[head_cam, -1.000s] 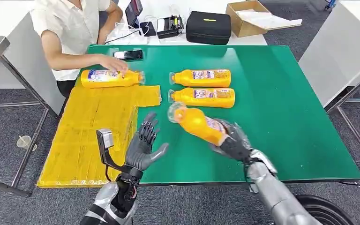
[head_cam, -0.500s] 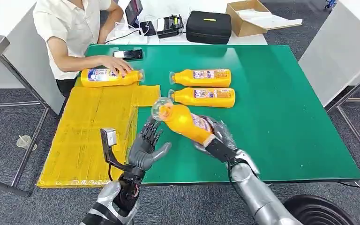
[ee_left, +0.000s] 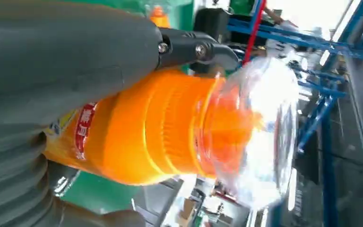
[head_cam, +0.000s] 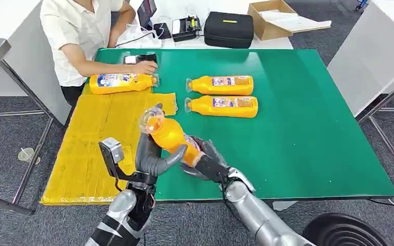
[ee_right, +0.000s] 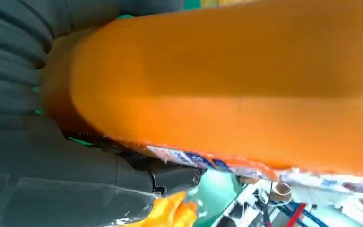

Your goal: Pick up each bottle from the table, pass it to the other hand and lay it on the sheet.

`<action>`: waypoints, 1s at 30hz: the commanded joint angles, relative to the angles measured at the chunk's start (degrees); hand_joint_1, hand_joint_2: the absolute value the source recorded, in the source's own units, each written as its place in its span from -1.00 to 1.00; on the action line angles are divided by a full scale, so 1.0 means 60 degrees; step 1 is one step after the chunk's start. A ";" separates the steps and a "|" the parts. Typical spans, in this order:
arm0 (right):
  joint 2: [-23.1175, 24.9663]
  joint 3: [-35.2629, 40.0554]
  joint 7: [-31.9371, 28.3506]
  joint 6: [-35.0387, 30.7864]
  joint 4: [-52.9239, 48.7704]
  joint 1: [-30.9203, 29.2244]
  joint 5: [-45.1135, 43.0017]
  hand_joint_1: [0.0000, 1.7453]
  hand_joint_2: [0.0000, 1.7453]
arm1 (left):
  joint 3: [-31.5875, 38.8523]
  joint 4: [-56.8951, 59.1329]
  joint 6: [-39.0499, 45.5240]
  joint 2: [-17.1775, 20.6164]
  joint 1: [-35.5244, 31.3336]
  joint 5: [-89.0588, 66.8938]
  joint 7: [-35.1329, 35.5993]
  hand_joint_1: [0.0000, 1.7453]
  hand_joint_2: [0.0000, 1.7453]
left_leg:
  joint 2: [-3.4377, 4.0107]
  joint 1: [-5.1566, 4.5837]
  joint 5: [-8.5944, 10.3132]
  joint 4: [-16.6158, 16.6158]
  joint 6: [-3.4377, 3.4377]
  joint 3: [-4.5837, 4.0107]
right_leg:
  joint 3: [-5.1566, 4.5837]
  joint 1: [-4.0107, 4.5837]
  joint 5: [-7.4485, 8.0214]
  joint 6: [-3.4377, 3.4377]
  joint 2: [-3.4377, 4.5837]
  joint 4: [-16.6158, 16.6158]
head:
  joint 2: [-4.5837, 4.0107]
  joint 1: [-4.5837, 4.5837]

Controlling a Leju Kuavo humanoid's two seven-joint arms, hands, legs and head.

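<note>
My right hand [head_cam: 211, 164] grips the base of an orange bottle [head_cam: 170, 137] and holds it tilted above the table's near edge, clear cap pointing up and away. My left hand [head_cam: 151, 156] cradles the same bottle near its shoulder, thumb below and fingers behind. The left wrist view shows the bottle [ee_left: 160, 137] against my thumb, and in the right wrist view the bottle [ee_right: 227, 75] lies across my palm. The yellow sheet [head_cam: 97, 148] covers the table's left part. One bottle [head_cam: 120, 83] lies at its far edge. Two more bottles [head_cam: 220, 83] [head_cam: 223, 106] lie side by side on the green table [head_cam: 308, 128].
A person sits at the far left corner, one hand [head_cam: 144, 66] resting by a phone [head_cam: 133, 59] near the far bottle's cap. A black case [head_cam: 229, 29] and a cardboard box [head_cam: 272, 18] stand beyond the table.
My right hand carried the bottle leftward to my left hand, which is still open around it. The person's hand moved off the far bottle toward the phone.
</note>
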 commanded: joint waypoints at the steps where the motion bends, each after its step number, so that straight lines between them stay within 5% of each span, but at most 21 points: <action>1: 0.0232 0.0981 0.0128 0.0115 0.1419 -0.0941 0.0019 1.00 1.00 | -0.0131 0.0424 -0.0105 -0.0142 -0.0364 -0.0039 0.0022 -1.00 1.00 | 0.0037 0.0012 -0.0027 0.0013 -0.0003 0.0042 | 0.0039 0.0020 -0.0015 -0.0041 0.0019 0.0001 | 0.0000 0.0000; 18: 0.0199 0.1492 0.0414 -0.0762 0.0948 -0.0864 0.0399 1.00 1.00 | -0.0180 0.1565 -0.0530 -0.0206 -0.0886 0.0413 0.0391 -1.00 1.00 | 0.0011 0.0006 -0.0013 0.0000 0.0000 0.0033 | 0.0033 0.0012 -0.0011 -0.0029 -0.0002 -0.0007 | 0.0000 -0.0003; 19: 0.0211 0.1465 0.0414 -0.0762 0.0970 -0.0848 0.0379 1.00 1.00 | -0.0148 0.1598 -0.0528 -0.0213 -0.0887 0.0407 0.0386 0.72 1.00 | 0.0018 0.0010 -0.0024 0.0007 -0.0001 0.0048 | 0.0049 0.0018 -0.0019 -0.0041 -0.0001 -0.0005 | 0.0000 0.0000; 20: 0.0228 0.1356 0.0377 -0.0736 0.0981 -0.0796 0.0262 1.00 1.00 | -0.0176 0.1687 -0.0429 -0.0183 -0.0934 0.0276 0.0371 1.00 1.00 | 0.0010 0.0004 -0.0013 0.0001 -0.0001 0.0030 | 0.0029 0.0010 -0.0012 -0.0030 -0.0004 -0.0004 | 0.0000 -0.0003; 30: 0.0169 0.1156 0.0386 -0.0989 0.1014 -0.0781 0.0384 1.00 1.00 | -0.0161 0.1773 -0.0825 0.0038 -0.1225 0.0104 0.0665 1.00 1.00 | 0.0020 0.0007 -0.0017 0.0006 -0.0002 0.0034 | 0.0031 0.0014 -0.0012 -0.0034 0.0005 -0.0001 | 0.0000 -0.0003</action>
